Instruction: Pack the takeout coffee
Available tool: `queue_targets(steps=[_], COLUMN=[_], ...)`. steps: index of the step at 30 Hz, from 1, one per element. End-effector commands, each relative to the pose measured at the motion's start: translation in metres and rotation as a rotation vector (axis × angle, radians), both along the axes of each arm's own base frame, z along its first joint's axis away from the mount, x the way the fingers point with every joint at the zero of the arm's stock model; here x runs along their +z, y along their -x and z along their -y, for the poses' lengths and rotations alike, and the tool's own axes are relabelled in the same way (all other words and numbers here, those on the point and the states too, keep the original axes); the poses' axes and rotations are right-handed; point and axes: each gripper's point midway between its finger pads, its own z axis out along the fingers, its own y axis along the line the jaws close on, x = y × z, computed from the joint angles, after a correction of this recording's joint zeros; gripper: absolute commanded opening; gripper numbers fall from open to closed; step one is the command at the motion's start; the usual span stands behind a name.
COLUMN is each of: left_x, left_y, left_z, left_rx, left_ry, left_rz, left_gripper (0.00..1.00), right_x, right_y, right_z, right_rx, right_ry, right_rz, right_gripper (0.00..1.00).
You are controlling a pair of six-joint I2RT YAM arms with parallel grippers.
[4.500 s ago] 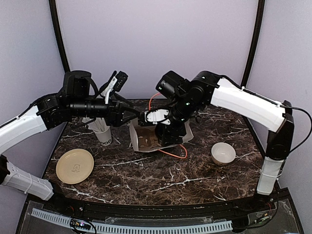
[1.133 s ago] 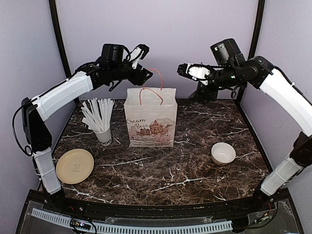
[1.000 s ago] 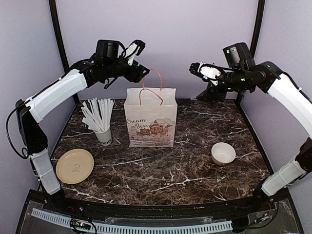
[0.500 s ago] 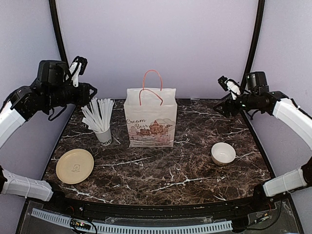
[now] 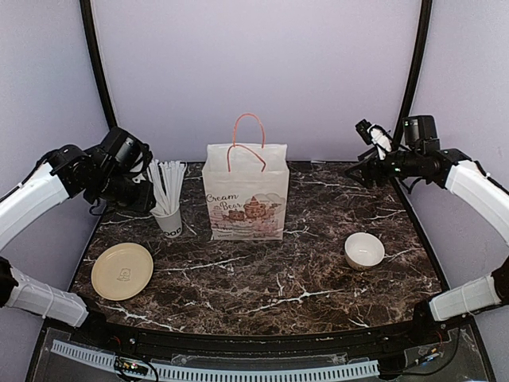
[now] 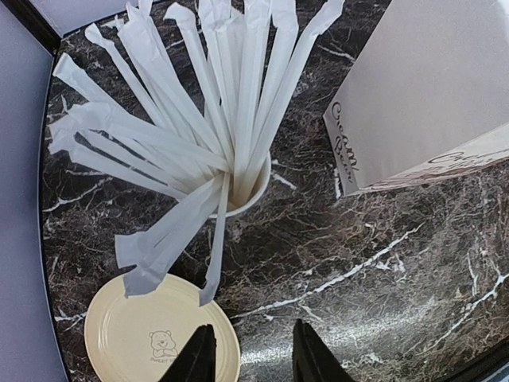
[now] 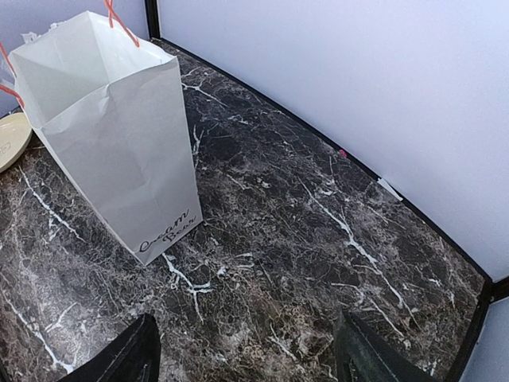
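The takeout coffee cup and its black lid are out of view in every frame. A white paper bag (image 5: 245, 195) with orange handles stands upright at the back middle of the table; it also shows in the left wrist view (image 6: 429, 87) and the right wrist view (image 7: 111, 119). My left gripper (image 5: 141, 197) hangs above the table beside the straw cup, open and empty (image 6: 250, 362). My right gripper (image 5: 355, 170) is raised at the back right, well clear of the bag, open wide and empty (image 7: 246, 358).
A white cup full of wrapped straws (image 5: 169, 219) stands left of the bag, also seen from the left wrist (image 6: 238, 191). A cream plate (image 5: 122, 270) lies at front left. A low white bowl (image 5: 364, 251) sits at right. The surface is dark marble.
Both arms pulled away from the bag, which now stands upright. In the last half second my left arm dropped toward the straw cup; the right arm barely moved.
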Motion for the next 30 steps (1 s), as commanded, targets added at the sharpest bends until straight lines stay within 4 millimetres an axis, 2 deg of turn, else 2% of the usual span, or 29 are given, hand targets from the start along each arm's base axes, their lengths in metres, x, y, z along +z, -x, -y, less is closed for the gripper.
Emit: queue_targets(steps=[1, 6, 14, 18, 24, 30], left_x=[-0.018, -0.027, -0.015, -0.021, -0.035, -0.042], left_y=[-0.002, -0.013, -0.017, -0.018, -0.026, -0.035], left_z=[-0.009, -0.011, -0.014, -0.023, -0.016, -0.016], left_rx=[0.037, 0.055, 0.070, 0.089, 0.068, 0.063], left_ry=[-0.068, -0.119, -0.126, -0.189, -0.189, -0.213], left_rz=[-0.041, -0.053, -0.027, -0.037, -0.060, -0.069], left_gripper=[0.35, 0.36, 0.40, 0.44, 0.36, 0.22], right_x=[0.025, 0.025, 0.020, 0.019, 0.019, 0.018], right_y=[0.002, 0.003, -0.001, -0.003, -0.005, -0.003], right_z=[0.000, -0.002, -0.004, -0.005, -0.005, -0.005], right_rx=[0.004, 0.013, 0.020, 0.020, 0.019, 0.020], right_ry=[-0.036, -0.040, -0.040, -0.039, -0.038, -0.037], right_rz=[0.072, 0.071, 0.053, 0.047, 0.041, 0.040], right_gripper=[0.75, 0.75, 0.75, 0.75, 0.75, 0.75])
